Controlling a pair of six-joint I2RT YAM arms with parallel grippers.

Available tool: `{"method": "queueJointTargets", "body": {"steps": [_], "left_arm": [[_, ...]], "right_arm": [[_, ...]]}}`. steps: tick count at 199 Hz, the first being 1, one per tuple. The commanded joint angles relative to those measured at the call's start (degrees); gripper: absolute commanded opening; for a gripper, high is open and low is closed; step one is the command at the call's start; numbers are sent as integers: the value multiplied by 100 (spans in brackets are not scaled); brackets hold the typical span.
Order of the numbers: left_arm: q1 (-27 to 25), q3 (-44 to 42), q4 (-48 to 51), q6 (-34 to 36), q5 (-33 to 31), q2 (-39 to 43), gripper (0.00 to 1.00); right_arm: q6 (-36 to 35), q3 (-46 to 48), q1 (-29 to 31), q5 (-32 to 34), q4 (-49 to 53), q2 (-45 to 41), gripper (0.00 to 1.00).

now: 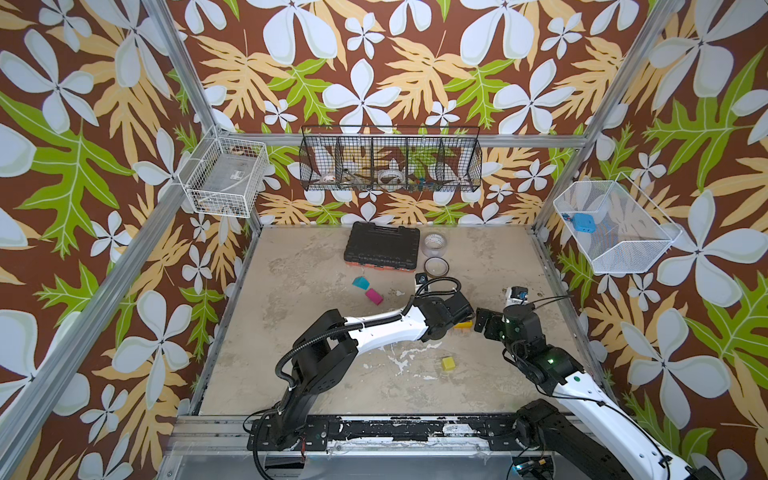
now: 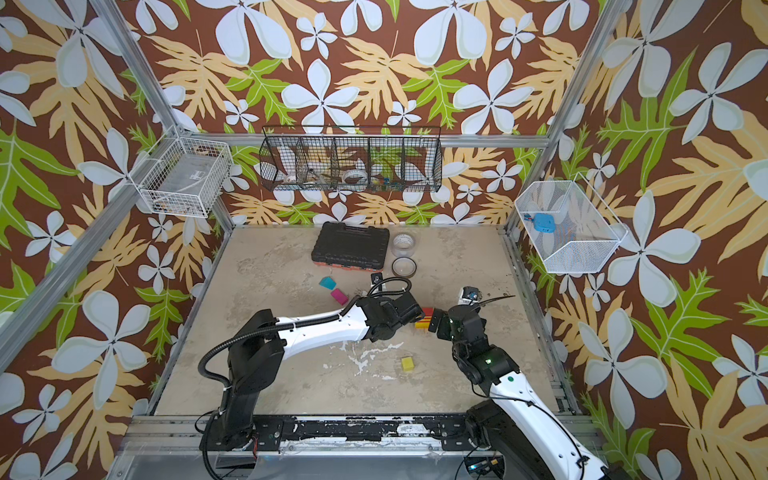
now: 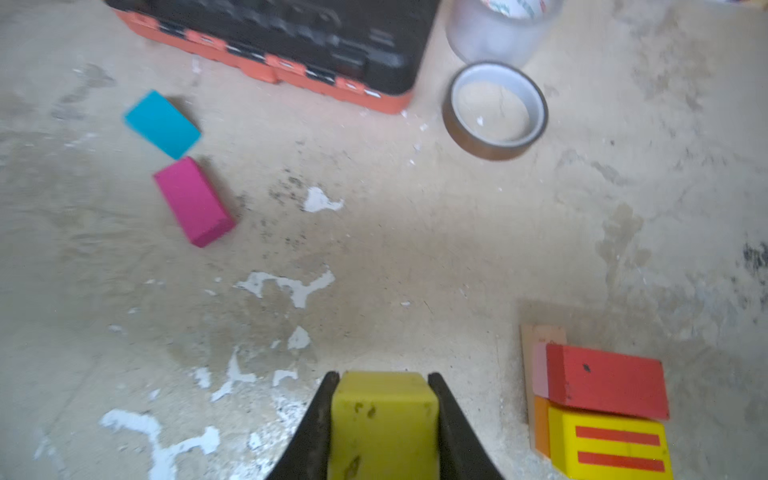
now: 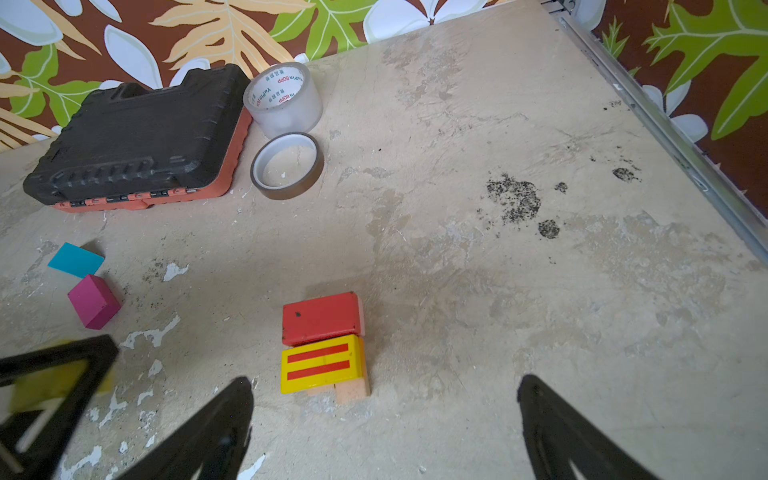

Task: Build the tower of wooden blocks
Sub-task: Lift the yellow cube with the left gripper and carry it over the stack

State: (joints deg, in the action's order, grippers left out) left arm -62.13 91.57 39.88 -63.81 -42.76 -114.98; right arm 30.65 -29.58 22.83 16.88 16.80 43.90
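Note:
My left gripper (image 3: 383, 376) is shut on a yellow-green cube (image 3: 384, 419), held above the table just beside the tower (image 4: 322, 345). The tower has a red block (image 4: 320, 318) and a yellow brick with red stripes (image 4: 320, 365) side by side on plain wood bars (image 4: 351, 390). In both top views my arms hide most of it (image 2: 424, 322). My right gripper (image 4: 384, 415) is open and empty, close to the tower on its other side. A teal wedge (image 1: 360, 283), a magenta block (image 1: 374, 296) and another yellow-green cube (image 1: 448, 363) lie loose on the table.
A black tool case (image 1: 382, 245) with an orange base lies at the back, with a clear tape roll (image 1: 435, 243) and a brown tape roll (image 1: 436, 266) to its right. Wire baskets (image 1: 390, 160) hang on the walls. A metal rail (image 4: 665, 124) edges the table.

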Motion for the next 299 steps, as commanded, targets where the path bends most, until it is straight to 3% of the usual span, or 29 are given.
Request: {"method": "queueJointTargets", "body": {"steps": [1,25,44,95,130,147,184,210,257,299], "left_arm": [[-20,50,1063,-548,-685,187,0],[-34,477,1721,-722,-656,285,0],[-62,268,1770,-1001,-769,603,0],[-362,-959,-303,-272,-1012,1204,0],[-898,-586,-377,-362,-2052,531,0],[-943,-136,-107,-523,-2144,127,0],[-950,214,-526,-98,-2190,-236,0],[-950,300,-914,302,-2040,-315,0],[-817,1272,-707,624,-1514,-1063,0],[-750,2323,-201,563,-914,-1898,0]], "right_arm": [[8,-39,0,77,7,22,98],[2,6,-2,147,-28,4,99],[-7,-13,1,101,-11,35,99],[46,3,-169,169,72,44,100],[28,16,-424,-69,72,14,100],[10,48,-461,-80,52,22,100],[20,37,-489,-70,38,90,100],[28,79,-795,-192,30,270,100],[-120,352,-2262,-1615,-203,485,97],[-147,383,-2520,-1812,-208,479,97]]}}
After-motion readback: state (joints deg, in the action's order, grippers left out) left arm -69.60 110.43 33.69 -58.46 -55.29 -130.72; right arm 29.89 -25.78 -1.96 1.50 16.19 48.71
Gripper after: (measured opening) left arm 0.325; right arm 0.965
